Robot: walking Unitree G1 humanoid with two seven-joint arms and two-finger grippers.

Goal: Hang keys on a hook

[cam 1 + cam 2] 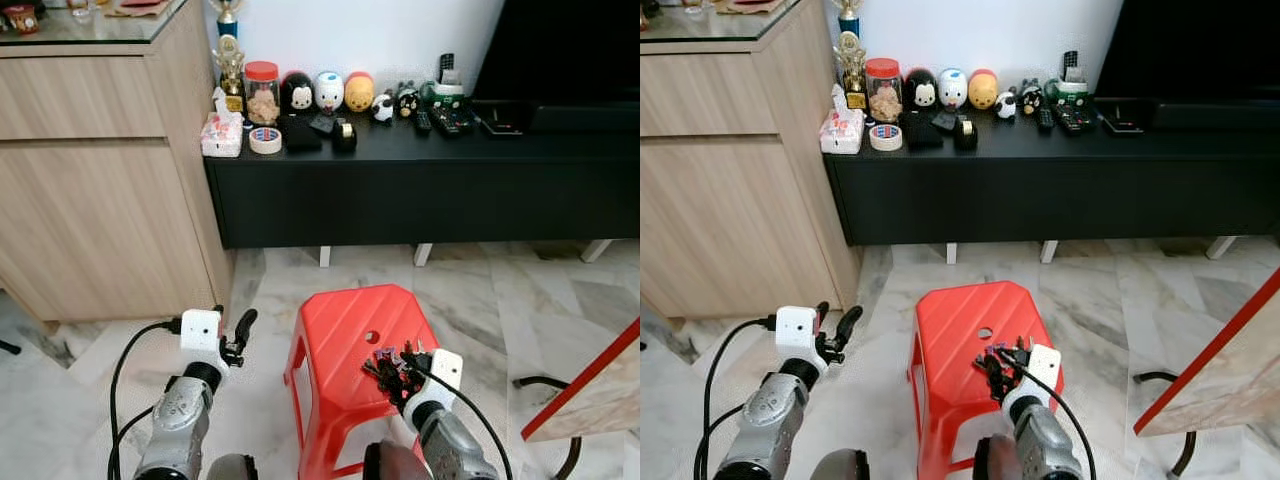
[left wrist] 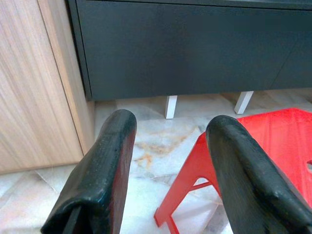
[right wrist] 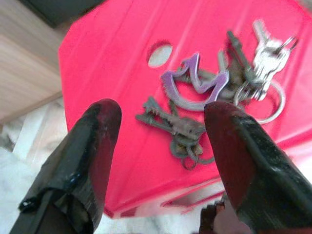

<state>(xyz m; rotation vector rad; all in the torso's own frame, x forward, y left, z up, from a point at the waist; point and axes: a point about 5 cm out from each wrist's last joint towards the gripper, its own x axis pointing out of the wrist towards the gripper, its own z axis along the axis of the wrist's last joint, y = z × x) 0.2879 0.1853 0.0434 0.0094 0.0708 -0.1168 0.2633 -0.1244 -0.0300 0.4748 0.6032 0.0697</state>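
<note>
On the near right part of the red stool lies the bunch of keys, with the right claw released and poised just over it, fingers either side. The keys look light, stiff and loose, likely to slither, so the purple clip seems the surest hold. The left claw hangs released to the stool's left.

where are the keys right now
The keys lie on the red stool, near its right front edge beside the small hole, just ahead of the open right gripper.

Marble floor, black console, wooden cabinet, white wall.
</note>
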